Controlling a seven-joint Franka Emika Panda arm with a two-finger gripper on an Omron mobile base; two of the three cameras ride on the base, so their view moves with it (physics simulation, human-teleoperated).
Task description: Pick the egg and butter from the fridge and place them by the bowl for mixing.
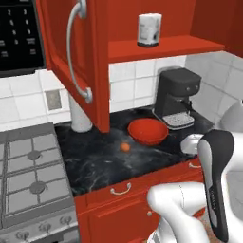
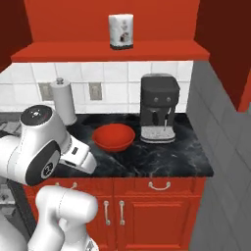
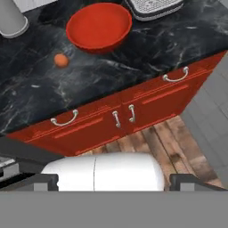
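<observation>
1. Left base view: the egg [image 1: 125, 147] rests on the dark counter [image 1: 95, 161], just left of the bowl [image 1: 148, 131] and slightly nearer
2. Right base view: the bowl [image 2: 113, 137] sits left of the coffee machine [image 2: 159, 108]
3. Hand view: the gripper [image 3: 113, 180] stands wide apart and empty, raised above the counter's near edge; the egg [image 3: 61, 60] lies ahead and left; no butter is visible, so the next pick seems elsewhere

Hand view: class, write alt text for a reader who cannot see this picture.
Seen from above, a red bowl sits on a black marbled counter, with a small orange-brown egg lying apart from it on the same counter. Red cabinet fronts with silver handles run below the counter edge, above a wooden floor.
</observation>
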